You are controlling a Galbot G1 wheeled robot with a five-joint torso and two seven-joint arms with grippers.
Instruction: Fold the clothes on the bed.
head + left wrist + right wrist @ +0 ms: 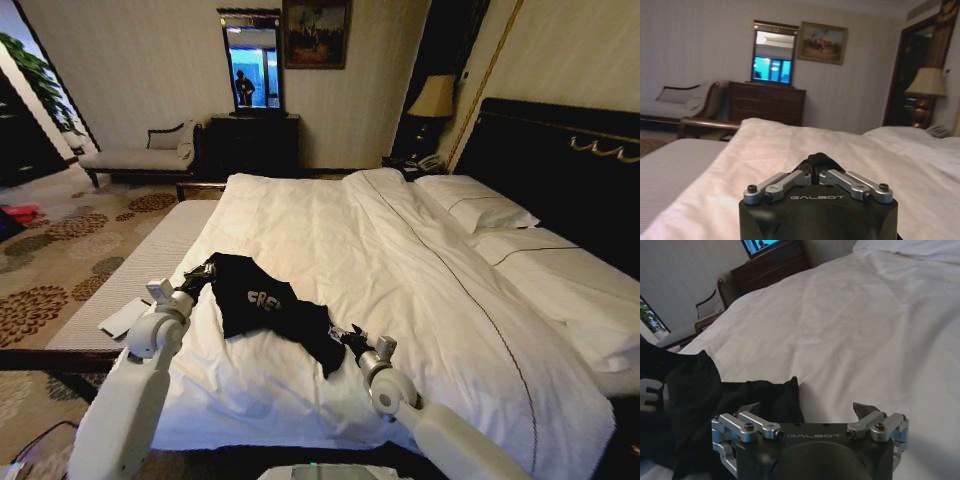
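Large double bed (420,290) with white duvet, and near its foot edge a small black T-shirt (270,305) lying rumpled, white chest lettering partly showing, one end lifted off the duvet toward the left. Left gripper (817,166) pressed together on a bunch of the black cloth at the shirt's left end; right gripper (807,410) spread wide, low over the shirt's right end with cloth lying between its fingertips, nothing pinched. Probably light, limp cotton, apt to sag and crumple anywhere unsupported, so best taken by hem corners or shoulder seams and drawn flat.
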